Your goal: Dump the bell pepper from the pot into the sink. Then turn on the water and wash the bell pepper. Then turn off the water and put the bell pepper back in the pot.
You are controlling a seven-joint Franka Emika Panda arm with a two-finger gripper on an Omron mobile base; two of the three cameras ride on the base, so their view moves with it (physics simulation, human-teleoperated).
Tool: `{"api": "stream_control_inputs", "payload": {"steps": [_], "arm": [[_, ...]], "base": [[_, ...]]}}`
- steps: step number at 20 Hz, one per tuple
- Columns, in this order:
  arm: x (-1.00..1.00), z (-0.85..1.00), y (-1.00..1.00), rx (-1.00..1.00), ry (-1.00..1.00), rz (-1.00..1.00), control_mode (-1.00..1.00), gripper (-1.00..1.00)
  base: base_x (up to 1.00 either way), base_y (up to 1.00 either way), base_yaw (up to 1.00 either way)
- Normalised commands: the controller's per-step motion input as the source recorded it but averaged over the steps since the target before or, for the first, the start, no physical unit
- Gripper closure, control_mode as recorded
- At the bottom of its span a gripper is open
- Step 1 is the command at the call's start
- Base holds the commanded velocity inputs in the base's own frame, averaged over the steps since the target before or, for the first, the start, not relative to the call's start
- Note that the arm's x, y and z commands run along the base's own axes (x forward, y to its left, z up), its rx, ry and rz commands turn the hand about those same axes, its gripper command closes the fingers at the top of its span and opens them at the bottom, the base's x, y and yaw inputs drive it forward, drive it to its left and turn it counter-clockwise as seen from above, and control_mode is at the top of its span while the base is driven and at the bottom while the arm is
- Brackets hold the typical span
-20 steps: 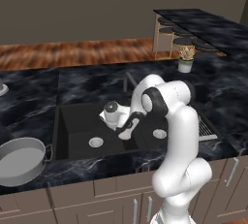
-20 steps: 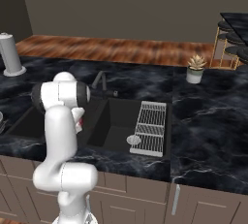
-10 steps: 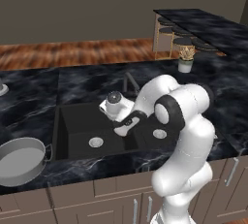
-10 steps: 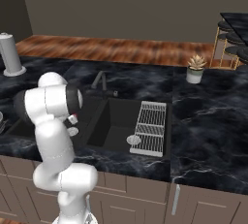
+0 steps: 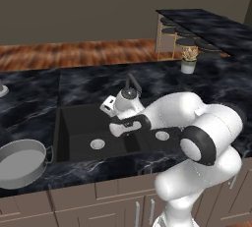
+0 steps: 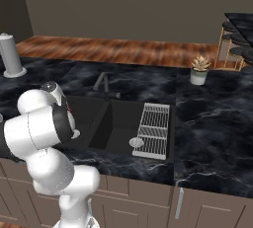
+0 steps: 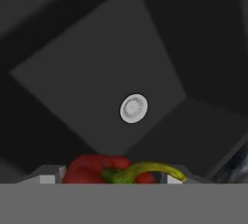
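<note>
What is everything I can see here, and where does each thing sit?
Small bright red bell pepper: one, red with a green stem, between the gripper's fingers, above the basin.
Matte black double-basin sink: one, black, set in the counter; a round silver drain in each basin.
Wide shallow grey metal pot: one, grey, on the counter left of the sink.
Dark angular faucet: one, behind the sink.
Ribbed metal drying rack: one, silver, over the sink's right end.
Small potted plant: one, white pot, on the counter.
Two-finger gripper: one, shut on the pepper.
</note>
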Motion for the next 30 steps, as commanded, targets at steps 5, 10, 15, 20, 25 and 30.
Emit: {"api": "stream_control_inputs", "payload": {"steps": [5,10,15,20,25,30], "arm": [[-0.27,0.67,0.20,0.00,0.00,0.25,-1.00,1.00],[-0.01,0.97,0.17,0.00,0.06,0.16,-1.00,1.00],[-0.21,0.85,0.33,0.00,0.03,0.11,-1.00,1.00],[-0.32,0.49,0.56,0.00,0.02,0.10,-1.00,1.00],[-0.35,0.22,0.61,0.00,0.01,0.10,-1.00,1.00],[-0.43,-0.14,0.47,0.00,0.00,0.11,-1.00,1.00]], "base": [[0.00,0.00,0.00],[0.00,0.00,0.00],[0.00,0.00,0.00],[0.00,0.00,0.00],[0.00,0.00,0.00],[0.00,0.00,0.00]]}}
